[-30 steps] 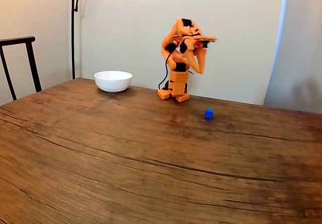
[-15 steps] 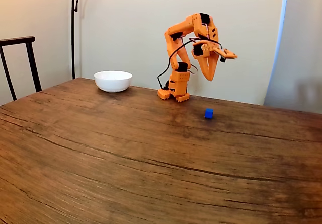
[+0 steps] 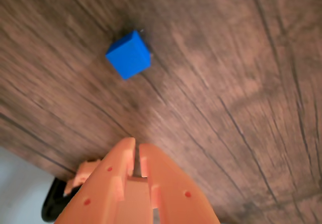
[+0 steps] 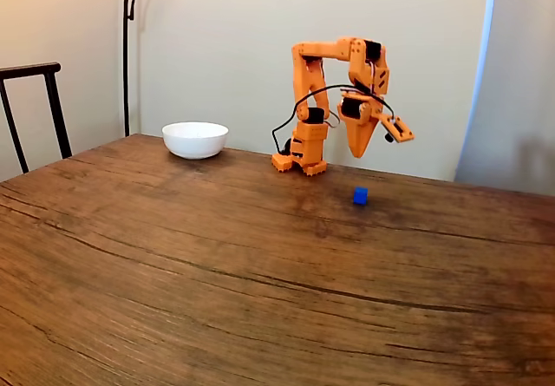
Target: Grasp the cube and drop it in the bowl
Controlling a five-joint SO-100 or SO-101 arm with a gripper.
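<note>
The small blue cube [image 4: 360, 196] lies on the wooden table [image 4: 217, 273] to the right of the arm's base, alone and untouched. The orange gripper [image 4: 358, 153] hangs point-down in the air a short way above it, with its fingers together and nothing between them. In the wrist view the cube [image 3: 129, 54] sits toward the upper left, well ahead of the gripper [image 3: 136, 146], whose two fingertips show only a narrow slit. The white bowl [image 4: 195, 139] stands at the back of the table, left of the arm's base.
A dark chair back [image 4: 35, 108] stands at the table's left edge and a thin lamp pole [image 4: 127, 48] rises behind the bowl. A pale curtain [image 4: 512, 82] hangs at the right. The table's far edge runs just behind the arm's base.
The arm has unfolded from its curled-up pose and swung the gripper outward and down toward the right, until it hangs above the cube. Cube and bowl have not moved.
</note>
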